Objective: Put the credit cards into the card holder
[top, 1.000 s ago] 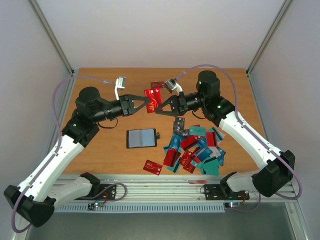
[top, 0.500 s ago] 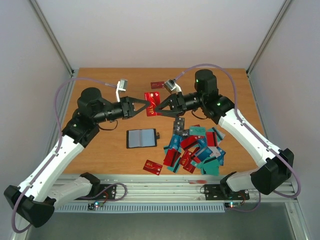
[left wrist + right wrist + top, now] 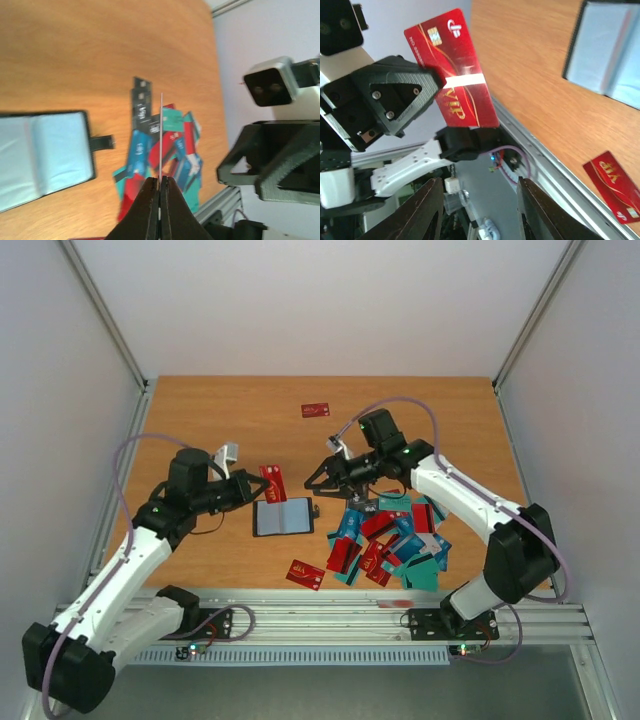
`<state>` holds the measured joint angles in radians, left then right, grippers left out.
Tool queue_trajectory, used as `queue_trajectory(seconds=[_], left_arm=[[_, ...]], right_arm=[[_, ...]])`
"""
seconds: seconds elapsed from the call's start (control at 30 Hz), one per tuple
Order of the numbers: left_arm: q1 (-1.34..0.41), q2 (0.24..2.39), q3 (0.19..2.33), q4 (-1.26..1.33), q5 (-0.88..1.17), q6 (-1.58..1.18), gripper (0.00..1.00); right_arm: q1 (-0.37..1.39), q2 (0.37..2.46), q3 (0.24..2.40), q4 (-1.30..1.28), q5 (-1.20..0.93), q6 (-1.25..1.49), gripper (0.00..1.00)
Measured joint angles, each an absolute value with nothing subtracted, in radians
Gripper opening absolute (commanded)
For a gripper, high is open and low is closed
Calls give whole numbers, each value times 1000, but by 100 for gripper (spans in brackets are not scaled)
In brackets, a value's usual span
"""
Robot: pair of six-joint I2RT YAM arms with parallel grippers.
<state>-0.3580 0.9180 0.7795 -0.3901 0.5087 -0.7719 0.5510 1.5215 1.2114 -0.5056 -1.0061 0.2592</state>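
My left gripper [image 3: 257,485] is shut on a red VIP credit card [image 3: 270,480] and holds it upright high above the far edge of the open black card holder [image 3: 283,516]. In the left wrist view the card [image 3: 161,131] shows edge-on between the closed jaws of the left gripper [image 3: 160,179], with the holder [image 3: 45,155] to the left. My right gripper [image 3: 313,485] is open and empty, just right of the card. The right wrist view shows its fingers [image 3: 427,212] wide apart, the held card [image 3: 452,70] and the holder [image 3: 615,55].
A pile of red, teal and dark cards [image 3: 392,538] lies right of the holder and also shows in the left wrist view [image 3: 167,145]. One red card [image 3: 305,574] lies near the front edge, another [image 3: 316,410] at the far middle. The metal rail [image 3: 320,605] runs along the front.
Both grippers met at the red card higher up and farther back. Now both have come down toward the holder; the left alone holds the card and the right stands open beside it.
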Motion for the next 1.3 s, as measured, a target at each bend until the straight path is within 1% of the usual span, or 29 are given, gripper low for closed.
queue_trajectory(seconds=[0.2, 0.43, 0.7, 0.97, 1.3], left_arm=[[-286, 938, 630, -334, 543, -738, 0], [-210, 1051, 490, -123, 622, -748, 0], [-202, 1222, 479, 31, 686, -750, 0], [-202, 1258, 480, 28, 691, -681, 0], [-202, 1318, 480, 8, 688, -612, 0]], right_arm=[[624, 1607, 1185, -525, -925, 225, 38], [661, 1786, 1188, -517, -892, 208, 36], [660, 1913, 1242, -512, -885, 199, 34], [653, 1996, 1299, -511, -860, 193, 31], [597, 2030, 1299, -516, -830, 181, 30]])
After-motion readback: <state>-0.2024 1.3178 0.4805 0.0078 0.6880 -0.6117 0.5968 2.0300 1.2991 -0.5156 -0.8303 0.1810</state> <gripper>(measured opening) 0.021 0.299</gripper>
